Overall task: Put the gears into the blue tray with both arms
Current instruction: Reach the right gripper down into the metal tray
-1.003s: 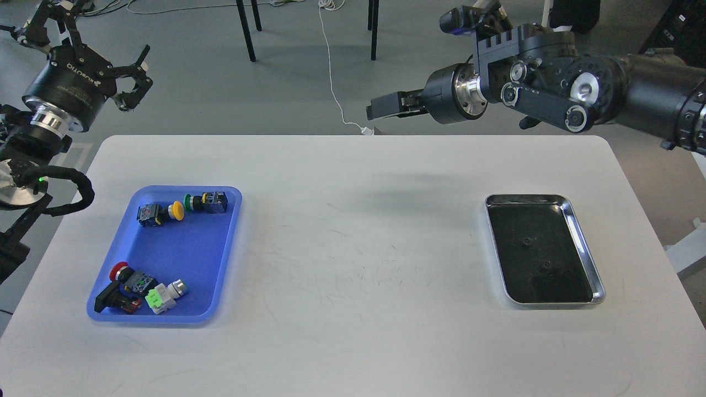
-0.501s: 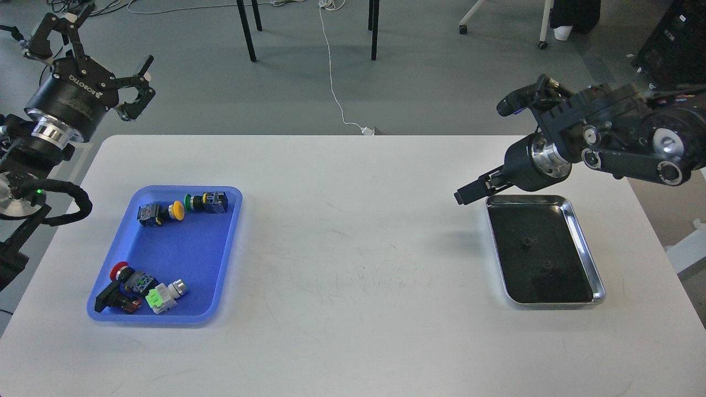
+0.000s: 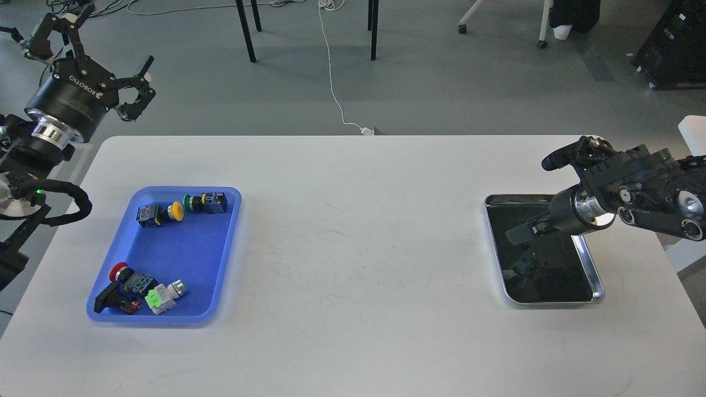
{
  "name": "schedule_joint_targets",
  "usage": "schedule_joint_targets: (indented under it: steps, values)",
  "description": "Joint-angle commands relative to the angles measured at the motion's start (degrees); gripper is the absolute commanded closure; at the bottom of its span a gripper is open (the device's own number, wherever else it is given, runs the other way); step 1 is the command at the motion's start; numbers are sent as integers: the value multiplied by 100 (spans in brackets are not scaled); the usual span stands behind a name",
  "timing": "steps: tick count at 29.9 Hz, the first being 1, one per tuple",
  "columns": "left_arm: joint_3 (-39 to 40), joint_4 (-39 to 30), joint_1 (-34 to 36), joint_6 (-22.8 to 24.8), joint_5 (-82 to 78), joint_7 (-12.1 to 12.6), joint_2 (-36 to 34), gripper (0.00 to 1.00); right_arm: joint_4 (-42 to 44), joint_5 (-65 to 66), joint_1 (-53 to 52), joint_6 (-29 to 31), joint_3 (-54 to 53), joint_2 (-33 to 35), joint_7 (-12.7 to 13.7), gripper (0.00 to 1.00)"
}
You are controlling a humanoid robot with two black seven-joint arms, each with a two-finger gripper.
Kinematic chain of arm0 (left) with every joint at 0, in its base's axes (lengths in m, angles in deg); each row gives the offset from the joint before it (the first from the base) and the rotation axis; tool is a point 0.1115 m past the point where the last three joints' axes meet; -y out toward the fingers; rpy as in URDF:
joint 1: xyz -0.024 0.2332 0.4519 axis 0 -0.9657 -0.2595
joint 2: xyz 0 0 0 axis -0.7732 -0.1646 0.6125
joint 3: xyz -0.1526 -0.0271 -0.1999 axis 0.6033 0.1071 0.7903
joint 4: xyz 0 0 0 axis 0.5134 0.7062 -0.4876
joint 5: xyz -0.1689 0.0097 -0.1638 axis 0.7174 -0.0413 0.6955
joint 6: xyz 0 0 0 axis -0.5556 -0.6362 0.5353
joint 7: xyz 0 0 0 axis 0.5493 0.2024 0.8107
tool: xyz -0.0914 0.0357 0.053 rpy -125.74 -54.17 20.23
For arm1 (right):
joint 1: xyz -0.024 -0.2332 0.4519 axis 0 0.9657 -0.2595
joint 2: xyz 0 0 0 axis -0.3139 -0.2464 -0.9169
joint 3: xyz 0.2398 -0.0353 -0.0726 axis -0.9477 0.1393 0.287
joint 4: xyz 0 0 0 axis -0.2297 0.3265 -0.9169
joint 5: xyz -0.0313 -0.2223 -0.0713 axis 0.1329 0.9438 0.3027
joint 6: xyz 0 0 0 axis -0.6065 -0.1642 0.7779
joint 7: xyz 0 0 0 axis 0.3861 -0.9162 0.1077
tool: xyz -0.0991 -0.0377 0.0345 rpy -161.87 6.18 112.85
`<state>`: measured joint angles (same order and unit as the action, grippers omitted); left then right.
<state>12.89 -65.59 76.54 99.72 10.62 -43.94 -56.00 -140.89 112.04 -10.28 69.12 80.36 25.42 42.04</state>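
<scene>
Right gripper (image 3: 518,236) hangs low over the steel tray (image 3: 598,289), aimed down-left, with nothing lying just below it on the dark floor. Can't tell if its fingers are apart. Left gripper (image 3: 134,94) waits wide open, empty, beyond tabletop edge; blue tray (image 3: 182,253) sits near and below it, w/ switches (image 3: 160,213).

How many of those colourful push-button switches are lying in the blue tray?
5. Yellow-capped one and green-capped one at the blue tray's far end; red-capped one, black one and lime-green-bodied one clustered at its near-left corner. None seems hidden.
</scene>
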Motion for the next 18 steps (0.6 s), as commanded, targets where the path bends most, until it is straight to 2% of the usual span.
schedule_joint_targets:
  steps: [1, 3, 8, 14, 18]
  values:
    - [16, -15, 9, -5, -1, -15, -3, 2, 65, 8, 103, -30, -56, -13, 9, 5]
    - [7, -16, 18, -5, 8, -15, -12, 2, 73, 8, 182, -30, -73, -21, 9, 9]
    - [-1, -16, 18, 0, -1, 20, -73, 2, 65, 9, 367, -39, -82, -100, 123, 28]
    - [-1, -16, 26, -5, -1, 20, -64, 2, 56, 26, 402, -30, -91, -92, 194, 36]
    - [-1, -16, 35, -14, -1, 11, -47, 2, 65, 35, 402, -30, -82, -92, 448, 39]
